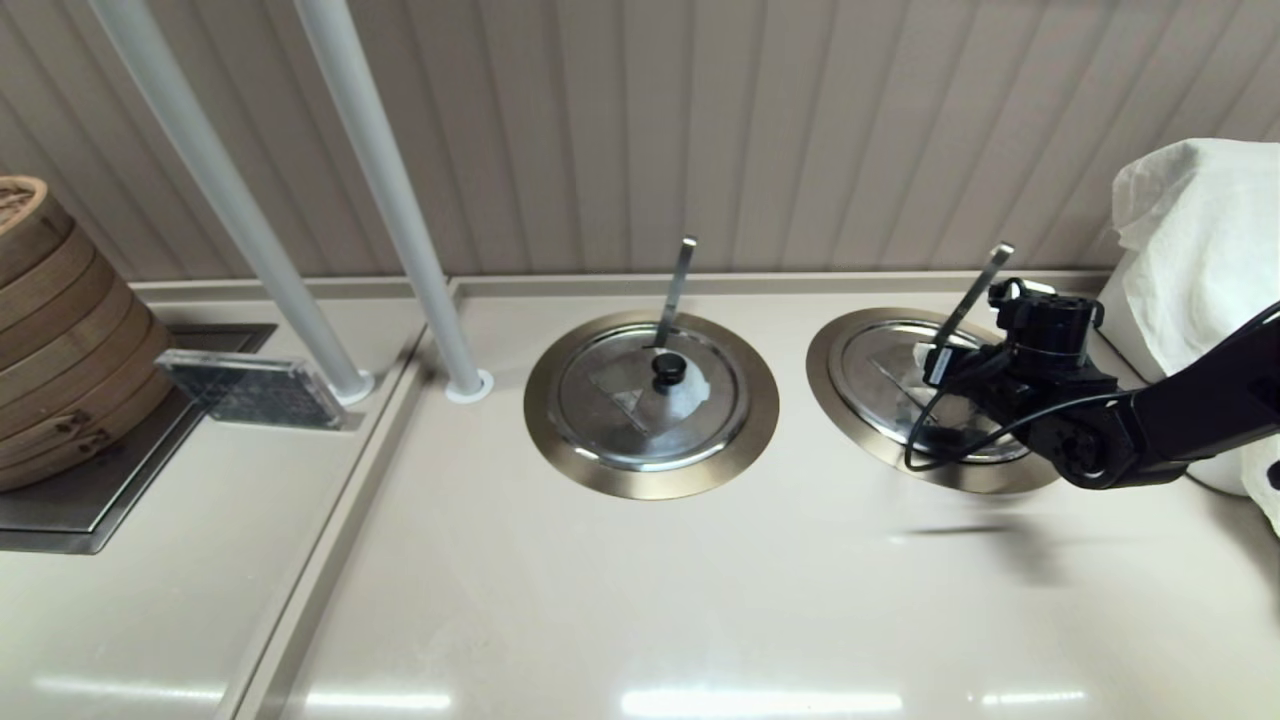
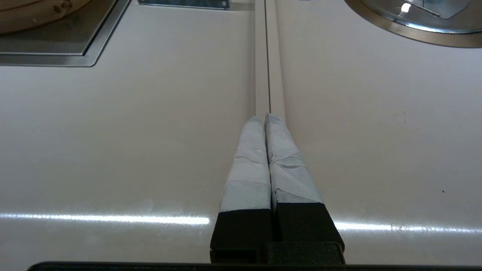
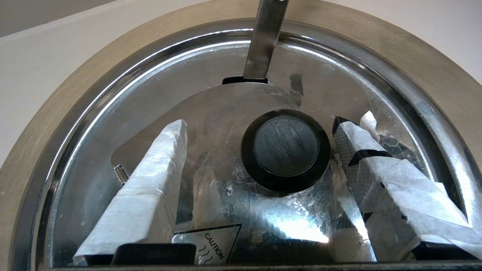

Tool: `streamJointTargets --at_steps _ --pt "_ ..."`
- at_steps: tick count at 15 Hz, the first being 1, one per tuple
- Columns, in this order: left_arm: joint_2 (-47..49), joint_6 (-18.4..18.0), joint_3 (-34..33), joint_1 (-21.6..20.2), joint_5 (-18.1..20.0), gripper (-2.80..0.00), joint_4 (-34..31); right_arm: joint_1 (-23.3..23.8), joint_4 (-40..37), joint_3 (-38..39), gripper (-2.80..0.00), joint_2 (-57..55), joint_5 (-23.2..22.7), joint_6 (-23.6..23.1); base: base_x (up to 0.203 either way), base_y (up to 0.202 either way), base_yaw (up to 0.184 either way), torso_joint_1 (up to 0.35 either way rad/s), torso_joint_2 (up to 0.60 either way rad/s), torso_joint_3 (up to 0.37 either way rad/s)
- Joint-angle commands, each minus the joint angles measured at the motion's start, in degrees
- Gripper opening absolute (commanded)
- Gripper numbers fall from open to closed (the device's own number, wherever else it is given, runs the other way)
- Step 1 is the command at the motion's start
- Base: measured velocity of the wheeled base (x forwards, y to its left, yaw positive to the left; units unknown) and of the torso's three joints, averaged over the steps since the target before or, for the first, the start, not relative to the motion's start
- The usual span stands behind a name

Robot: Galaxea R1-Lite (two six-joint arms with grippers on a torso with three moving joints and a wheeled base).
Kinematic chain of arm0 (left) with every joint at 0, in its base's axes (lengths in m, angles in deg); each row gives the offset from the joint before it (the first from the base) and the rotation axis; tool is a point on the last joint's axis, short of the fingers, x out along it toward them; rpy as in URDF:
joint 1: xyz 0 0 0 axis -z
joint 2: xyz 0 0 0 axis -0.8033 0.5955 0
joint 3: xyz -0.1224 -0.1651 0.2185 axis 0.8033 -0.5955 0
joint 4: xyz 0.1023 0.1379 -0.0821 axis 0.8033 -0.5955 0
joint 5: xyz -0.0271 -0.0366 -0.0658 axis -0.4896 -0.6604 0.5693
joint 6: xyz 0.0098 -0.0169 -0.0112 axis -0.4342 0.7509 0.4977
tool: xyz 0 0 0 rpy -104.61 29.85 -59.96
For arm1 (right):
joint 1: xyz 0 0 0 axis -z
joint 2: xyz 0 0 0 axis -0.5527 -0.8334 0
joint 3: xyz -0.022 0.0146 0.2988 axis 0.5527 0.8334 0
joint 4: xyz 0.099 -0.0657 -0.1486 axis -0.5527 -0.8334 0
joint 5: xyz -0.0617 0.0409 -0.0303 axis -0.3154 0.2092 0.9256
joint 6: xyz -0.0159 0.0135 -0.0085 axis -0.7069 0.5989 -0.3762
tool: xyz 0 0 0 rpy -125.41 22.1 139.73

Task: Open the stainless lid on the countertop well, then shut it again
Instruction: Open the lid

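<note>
Lid sat seated in its well on the counter's right, right gripper hovering over it, fingers spread either side of the knob without pinching; opening and closing both seemingly remained; left gripper parked, fingers pressed together.

A commercial food-service counter, likely a canteen or buffet kitchen: two round wells w/ wide brushed-steel rings are sunk into a beige countertop, each capped by a shiny lid, the left lid and the stainless lid at right, w/ utensil handles poking up through them. Stacked bamboo steamers sit on a recessed steel tray at far left. White poles rise at the back before a ribbed wall panel.
</note>
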Motion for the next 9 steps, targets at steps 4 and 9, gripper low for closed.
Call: streamJointTargets --at_steps 4,9 --pt "0.0 0.0 0.0 0.0 0.0 -2.80 0.0 -1.7 0.1 0.7 0.00 0.2 0.1 0.8 0.000 0.000 0.000 0.000 0.00 0.000" --pt "0.0 0.0 0.0 0.0 0.0 -2.80 0.0 -1.7 0.1 0.6 0.00 0.5 0.1 0.9 0.000 0.000 0.000 0.000 0.00 0.000"
